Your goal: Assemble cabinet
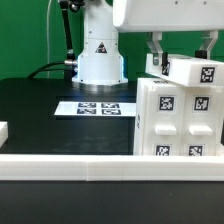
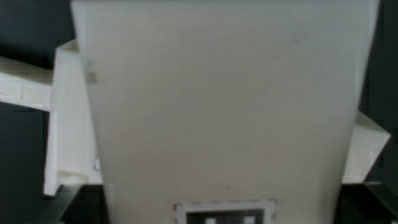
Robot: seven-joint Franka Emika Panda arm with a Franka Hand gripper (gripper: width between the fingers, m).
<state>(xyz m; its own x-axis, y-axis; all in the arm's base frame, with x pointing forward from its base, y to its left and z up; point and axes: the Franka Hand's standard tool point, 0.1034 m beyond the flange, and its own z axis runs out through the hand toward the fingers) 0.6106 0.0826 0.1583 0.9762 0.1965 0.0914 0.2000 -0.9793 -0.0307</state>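
The cabinet (image 1: 178,125) is a tall white box with several square black-and-white tags on its front. It stands at the exterior view's right. A smaller white tagged part (image 1: 195,72) sits tilted on top of it. My gripper (image 1: 180,50) hangs straight over that part, one finger on each side, and appears shut on it. In the wrist view the part's plain white face (image 2: 214,100) fills most of the frame between my gripper's (image 2: 217,200) fingers, with one tag at its edge. Part of the cabinet body (image 2: 63,110) shows behind it.
The marker board (image 1: 98,107) lies flat on the black table in front of the arm's white base (image 1: 100,55). A white rail (image 1: 90,165) runs along the table's near edge. The end of another white piece (image 1: 3,130) shows at the exterior view's left.
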